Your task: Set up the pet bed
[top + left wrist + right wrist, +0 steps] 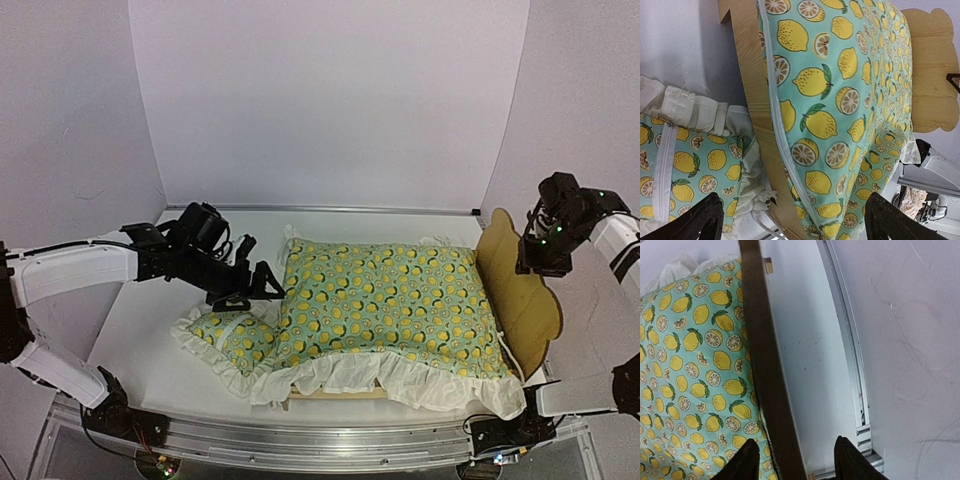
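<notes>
Pet bed (522,295) under quilt (390,295), left gripper (792,220) open by quilt's edge, right gripper (797,460) closing astride headboard (765,365) edge

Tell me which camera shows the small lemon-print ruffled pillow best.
The top external view: the small lemon-print ruffled pillow shows whole there, ruffle included. The left wrist view catches only part of it at the frame's edge; the right wrist view shows none of it.

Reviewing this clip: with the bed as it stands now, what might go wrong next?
1. The right hand has its fingers either side of the headboard; a sideways move may drag or tip the bed.
2. The pillow lies on the table beside the foot end, near the open left hand; it may be left off.
</notes>
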`<state>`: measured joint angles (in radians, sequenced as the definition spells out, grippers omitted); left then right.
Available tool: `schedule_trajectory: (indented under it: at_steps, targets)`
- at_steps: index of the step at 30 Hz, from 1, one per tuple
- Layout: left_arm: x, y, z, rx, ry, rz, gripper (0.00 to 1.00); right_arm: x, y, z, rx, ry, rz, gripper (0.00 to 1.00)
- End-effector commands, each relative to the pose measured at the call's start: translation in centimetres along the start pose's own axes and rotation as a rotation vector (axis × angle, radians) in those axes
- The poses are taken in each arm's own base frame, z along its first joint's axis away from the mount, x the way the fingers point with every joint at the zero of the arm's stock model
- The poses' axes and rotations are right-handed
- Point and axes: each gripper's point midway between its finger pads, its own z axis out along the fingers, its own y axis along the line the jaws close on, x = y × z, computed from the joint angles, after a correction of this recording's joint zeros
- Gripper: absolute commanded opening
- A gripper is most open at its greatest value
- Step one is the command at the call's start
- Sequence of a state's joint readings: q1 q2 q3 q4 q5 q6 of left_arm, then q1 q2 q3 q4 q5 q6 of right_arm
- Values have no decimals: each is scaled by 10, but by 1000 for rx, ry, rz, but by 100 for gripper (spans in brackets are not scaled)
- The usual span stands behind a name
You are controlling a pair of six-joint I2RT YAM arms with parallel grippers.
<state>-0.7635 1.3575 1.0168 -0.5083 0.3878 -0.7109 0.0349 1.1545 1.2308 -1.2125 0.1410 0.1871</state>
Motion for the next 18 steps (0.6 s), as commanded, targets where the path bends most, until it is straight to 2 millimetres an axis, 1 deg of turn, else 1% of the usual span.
schedule_trajectory:
  at_steps: [1, 3, 4, 5, 7, 10, 12, 13, 14, 15, 17, 18]
  targets:
    - [-31, -11, 10, 69, -102, 1, 98, -44, 6, -9, -16, -131, -45, 45]
    - [-42, -12, 9, 86, -132, -3, 98, -52, 12, -4, -39, -136, -33, 31]
    - [-48, -13, 8, 97, -148, -3, 99, -56, 16, -2, -58, -140, -20, 26]
    - [-55, -13, 8, 106, -164, -4, 99, -60, 20, 0, -78, -145, -9, 23]
    - [-66, -7, 15, 117, -162, -23, 100, -72, 29, 4, -119, -171, 21, 17]
    - [-78, -5, 30, 149, -156, -39, 99, -87, 38, 15, -151, -180, 69, 6]
    - [-89, -2, 40, 146, -155, -39, 95, -98, 43, 19, -175, -198, 111, 0]
    - [-96, 1, 43, 135, -164, -43, 94, -104, 45, 21, -183, -209, 130, 0]
    - [-105, 10, 43, 111, -185, -51, 93, -109, 47, 24, -192, -220, 150, 0]
    - [-114, 19, 39, 84, -215, -61, 93, -115, 49, 26, -199, -232, 164, 0]
    - [-129, 33, 25, 48, -268, -65, 94, -130, 62, 29, -262, -260, 152, 0]
    - [-134, 40, 16, 32, -293, -63, 94, -138, 73, 30, -312, -273, 123, 0]
